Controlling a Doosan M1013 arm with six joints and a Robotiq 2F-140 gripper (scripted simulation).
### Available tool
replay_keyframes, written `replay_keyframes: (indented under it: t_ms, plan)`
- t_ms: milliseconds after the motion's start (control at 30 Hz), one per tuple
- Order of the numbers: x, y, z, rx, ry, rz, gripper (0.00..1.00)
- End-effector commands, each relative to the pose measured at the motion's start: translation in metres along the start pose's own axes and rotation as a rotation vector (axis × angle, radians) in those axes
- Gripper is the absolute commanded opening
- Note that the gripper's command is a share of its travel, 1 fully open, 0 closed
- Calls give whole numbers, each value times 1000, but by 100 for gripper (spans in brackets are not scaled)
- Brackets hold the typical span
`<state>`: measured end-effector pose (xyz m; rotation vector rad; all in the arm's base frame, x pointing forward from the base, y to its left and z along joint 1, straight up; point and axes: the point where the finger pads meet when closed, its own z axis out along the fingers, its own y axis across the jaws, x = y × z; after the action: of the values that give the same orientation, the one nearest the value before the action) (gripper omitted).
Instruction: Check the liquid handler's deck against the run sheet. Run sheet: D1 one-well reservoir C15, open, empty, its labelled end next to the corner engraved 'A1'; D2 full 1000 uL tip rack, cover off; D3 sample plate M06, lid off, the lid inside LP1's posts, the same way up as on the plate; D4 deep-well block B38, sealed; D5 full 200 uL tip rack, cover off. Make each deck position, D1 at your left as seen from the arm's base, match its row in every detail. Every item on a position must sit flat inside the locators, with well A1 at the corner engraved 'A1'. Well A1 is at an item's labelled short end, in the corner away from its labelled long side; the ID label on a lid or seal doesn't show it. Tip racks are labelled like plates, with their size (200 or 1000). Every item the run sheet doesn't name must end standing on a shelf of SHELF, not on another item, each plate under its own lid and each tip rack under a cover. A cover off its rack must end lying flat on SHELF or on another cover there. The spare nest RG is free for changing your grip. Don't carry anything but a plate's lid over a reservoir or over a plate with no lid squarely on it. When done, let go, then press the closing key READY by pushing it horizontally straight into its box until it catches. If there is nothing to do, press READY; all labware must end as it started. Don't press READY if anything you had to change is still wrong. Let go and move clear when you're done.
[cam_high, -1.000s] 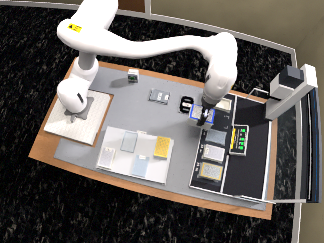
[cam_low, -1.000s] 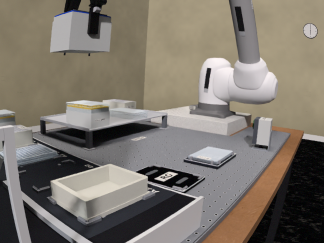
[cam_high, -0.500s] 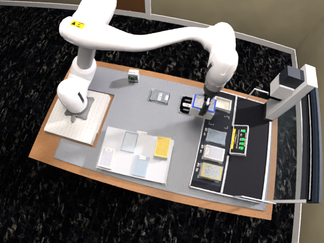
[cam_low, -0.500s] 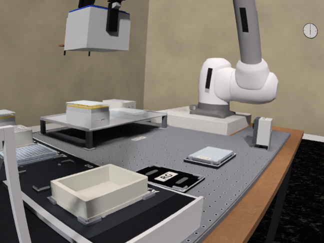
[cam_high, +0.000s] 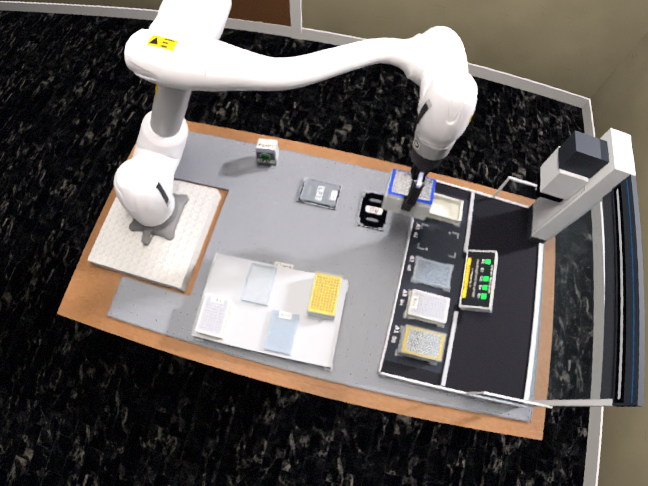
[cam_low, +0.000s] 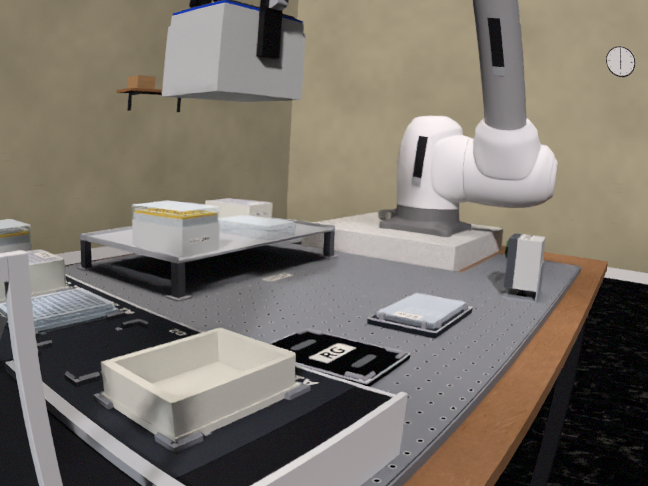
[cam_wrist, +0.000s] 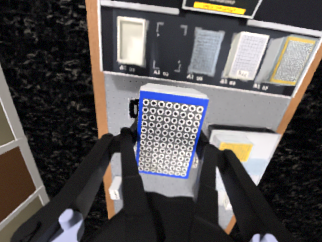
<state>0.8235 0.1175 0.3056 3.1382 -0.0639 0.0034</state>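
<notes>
My gripper (cam_high: 416, 194) is shut on a blue-rimmed tip rack (cam_high: 410, 189) with its cover off, its tips showing in the wrist view (cam_wrist: 170, 134). I hold it high above the table (cam_low: 232, 52), over the grey plate by the RG nest (cam_high: 374, 214), just short of the deck's near edge. On the deck, D1 holds an open white reservoir (cam_wrist: 131, 41). D2 (cam_wrist: 169, 46) shows only bare locators. D3 holds an unlidded plate (cam_wrist: 207, 48), D4 a white block (cam_wrist: 247, 54), and D5 a yellow-rimmed tip rack (cam_wrist: 291, 61).
A lid (cam_low: 421, 311) lies inside the LP1 posts. The READY key box (cam_low: 526, 264) stands near the table's far edge. SHELF (cam_high: 272, 308) carries a yellow-rimmed rack (cam_high: 324, 295), a white plate and two clear covers. A status panel (cam_high: 477, 281) sits behind the deck.
</notes>
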Motion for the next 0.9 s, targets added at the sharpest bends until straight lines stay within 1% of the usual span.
replay_keyframes:
  t_ms: [0, 100, 533, 600, 867]
  plan:
    - [0, -12, -1, 1, 2, 0, 10]
    - [0, -12, -1, 1, 2, 0, 10]
    - [65, -14, -1, 1, 2, 0, 10]
    - [65, -14, -1, 1, 2, 0, 10]
    - [105, -15, -1, 1, 2, 0, 10]
